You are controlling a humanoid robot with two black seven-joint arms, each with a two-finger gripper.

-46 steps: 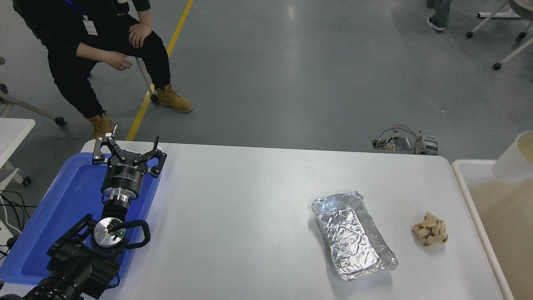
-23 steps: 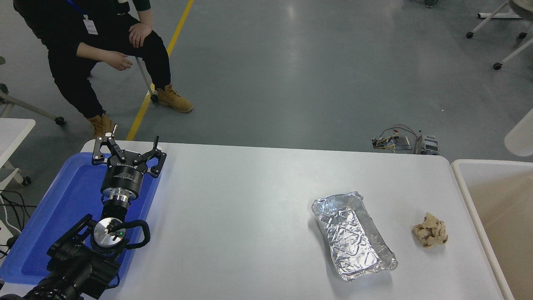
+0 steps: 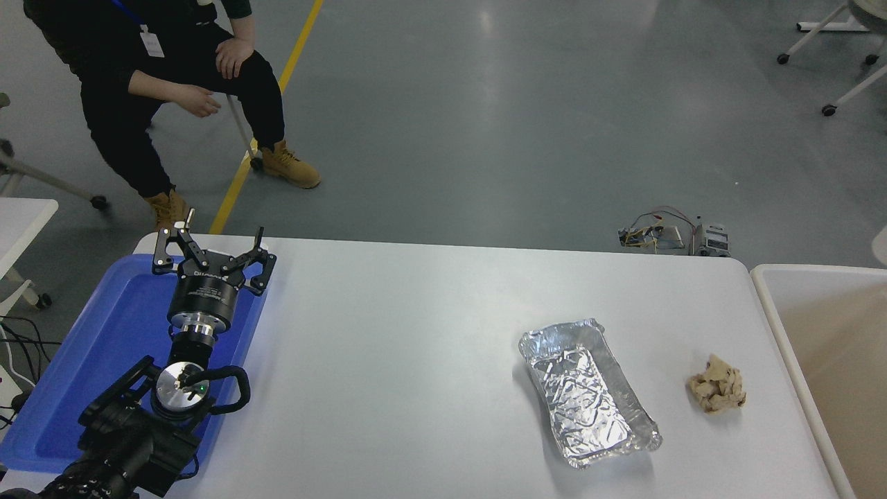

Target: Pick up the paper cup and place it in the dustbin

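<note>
Only a pale white sliver of the paper cup (image 3: 882,245) shows at the picture's right edge, above the dustbin's far rim. Whatever holds it is out of view, as is my right gripper. The dustbin (image 3: 818,269), with a thick white rim and beige inside, stands against the table's right end. My left gripper (image 3: 211,244) is parked at the lower left over the blue tray, with its fingers spread open and nothing between them.
A silver foil tray (image 3: 585,391) lies right of the table's centre, and a crumpled tan paper wad (image 3: 717,392) sits between it and the dustbin. A flat blue tray (image 3: 104,346) lies under the left arm. A person (image 3: 159,83) sits beyond the far left corner.
The white cup, seen over the dustbin a second ago, has moved up and to the right until almost all of it is outside the picture. The left arm has not moved.
</note>
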